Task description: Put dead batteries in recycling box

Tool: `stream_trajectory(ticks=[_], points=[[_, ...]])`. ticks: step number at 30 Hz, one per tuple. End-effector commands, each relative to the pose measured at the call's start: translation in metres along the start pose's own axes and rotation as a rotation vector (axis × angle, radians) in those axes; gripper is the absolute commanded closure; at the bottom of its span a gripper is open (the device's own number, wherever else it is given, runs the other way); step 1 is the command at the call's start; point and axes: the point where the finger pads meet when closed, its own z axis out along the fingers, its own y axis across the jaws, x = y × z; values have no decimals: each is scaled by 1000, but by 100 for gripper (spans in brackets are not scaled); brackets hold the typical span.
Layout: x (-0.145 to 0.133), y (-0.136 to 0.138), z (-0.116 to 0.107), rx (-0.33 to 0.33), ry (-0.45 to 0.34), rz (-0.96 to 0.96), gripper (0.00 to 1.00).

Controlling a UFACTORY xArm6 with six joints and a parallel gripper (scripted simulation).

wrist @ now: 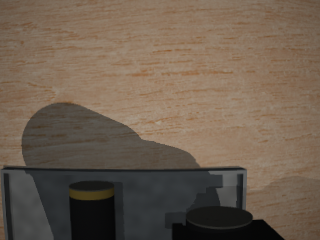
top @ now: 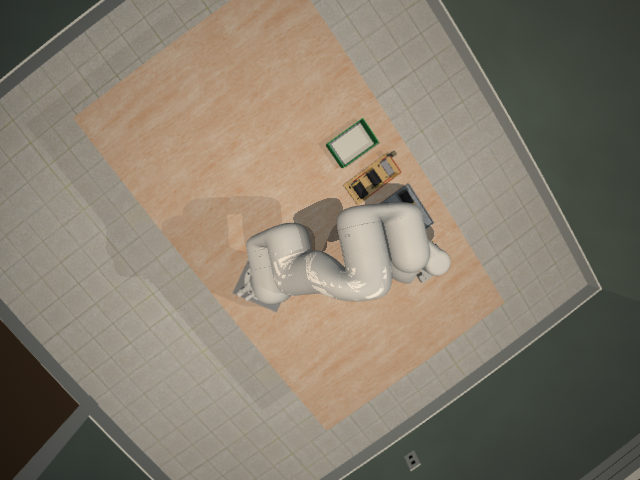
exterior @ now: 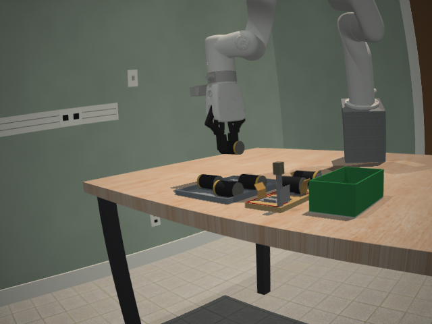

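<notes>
My gripper [exterior: 227, 143] is shut on a black battery [exterior: 238, 148] [wrist: 219, 218], held level above and behind the grey tray [top: 422, 206] [exterior: 227, 200] [wrist: 125, 170]. Its plain grey end, beside a yellow band, faces the exterior view. Three batteries [exterior: 209, 181] [exterior: 228, 188] [exterior: 252, 181] lie in the tray; one of them [wrist: 92, 220] also shows in the wrist view. Two batteries [top: 360, 190] [top: 373, 177] lie in the tan holder board. The green recycling box [top: 370, 130] [exterior: 333, 198] stands upright and looks empty from above. A dark block [exterior: 278, 168] tops the board's post; I see no glow.
The holder board [exterior: 256, 205] lies between the tray and the box, with its post [exterior: 279, 188] and upright contacts sticking up. The wooden table's edge [exterior: 209, 219] runs close by the tray and board. The arm hides part of the tray in the top view.
</notes>
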Motion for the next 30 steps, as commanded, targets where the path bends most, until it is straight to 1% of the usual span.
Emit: stream_trajectory(ticks=[1,24,28,30], points=[[0,-2,-50,3,3,0,72],[0,-2,-50,3,3,-17,72],[-2,-3,-50,3,3,-17,72],[-7,-6,-50,3,3,-17,72]])
